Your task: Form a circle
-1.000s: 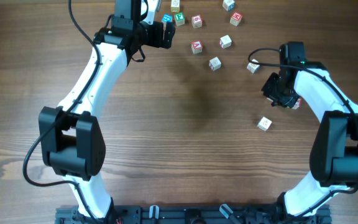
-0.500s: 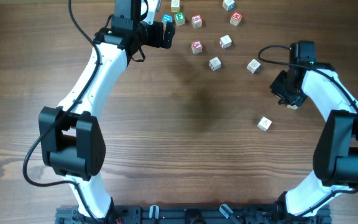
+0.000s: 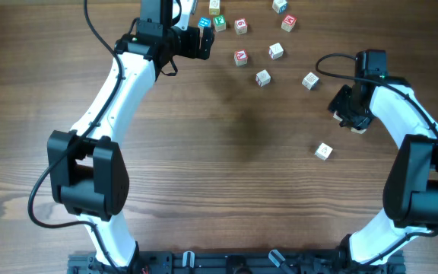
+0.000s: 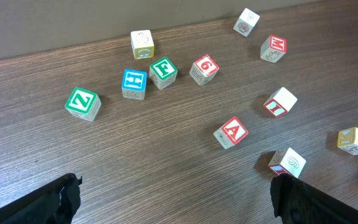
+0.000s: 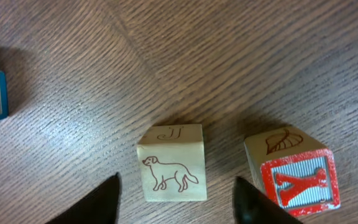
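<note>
Wooden cubes are lying scattered across the far part of the table, loosely bunched between the two arms, with a lone cube sitting apart on the right; nothing like a circle is showing yet. The right claw is hanging low over a dog cube, its jaws standing apart on either side of it with bare table showing in both gaps, so it is gripping nothing. The left claw is gaping wide and empty, looking out over more of the cubes. I am judging these blocks to be light, stiff and hard. They are not going to crush or bend, but their smooth printed faces are likely to slide on the boards and twist if pinched on a corner. The best hold is looking like two opposite flat sides, jaws square to them and centred. A red-lettered cube is sitting just beside one of that claw's fingers, so opening wider there is risking a nudge to it.
</note>
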Controlling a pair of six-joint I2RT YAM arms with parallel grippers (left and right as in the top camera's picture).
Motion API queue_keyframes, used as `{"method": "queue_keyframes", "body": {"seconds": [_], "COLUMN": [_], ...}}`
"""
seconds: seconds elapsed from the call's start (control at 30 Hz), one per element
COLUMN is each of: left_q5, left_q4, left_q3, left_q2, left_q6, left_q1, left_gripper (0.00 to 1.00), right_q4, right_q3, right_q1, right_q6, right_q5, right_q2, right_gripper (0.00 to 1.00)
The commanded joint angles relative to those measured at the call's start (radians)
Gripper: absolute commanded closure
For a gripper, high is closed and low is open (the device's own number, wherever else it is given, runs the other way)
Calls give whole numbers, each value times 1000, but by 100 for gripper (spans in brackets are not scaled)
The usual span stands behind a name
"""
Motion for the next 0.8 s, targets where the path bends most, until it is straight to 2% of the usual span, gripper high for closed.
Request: {"method": "queue_keyframes", "body": {"seconds": [0.0,0.1,0.17,0.2,0.37,0.57,0.6,0.67,0.73,0.77], "left_q5": [-2,-2,-3,-3,-3,-3,-2,-2,-2,-2], "left_q4": [-1,-1,-1,-1,-1,-1,-1,-2,-5,-14], "left_q3": [-5,-5,-5,-5,-5,-5,-5,-5,-5,-5], "left_q2": [9,9,9,9,9,9,9,9,9,9], "left_q6": [-3,-3,-3,-3,-3,-3,-3,-3,-3,-3], "left_q1": [4,4,4,4,4,4,3,3,3,3], "left_gripper": [0,0,0,0,0,0,0,0,0,0], "right_q4": [-13,-38,-61,-77,-177,-272,-290,-357,-450,-488], "right_q3": [-4,-2,9,19,111,175,175,175,170,148], "right_q1": [0,0,0,0,0,-2,-4,-13,-30,-46], "right_q6": [4,2,2,2,-5,-14,23,194,435,602], "right_q5": [-15,-27,-45,-45,-45,-31,-8,65,117,115], "right_q2": [18,17,15,13,-22,-155,-172,-184,-180,-180], "right_gripper": [26,16,2,0,0,0,0,0,0,0]}}
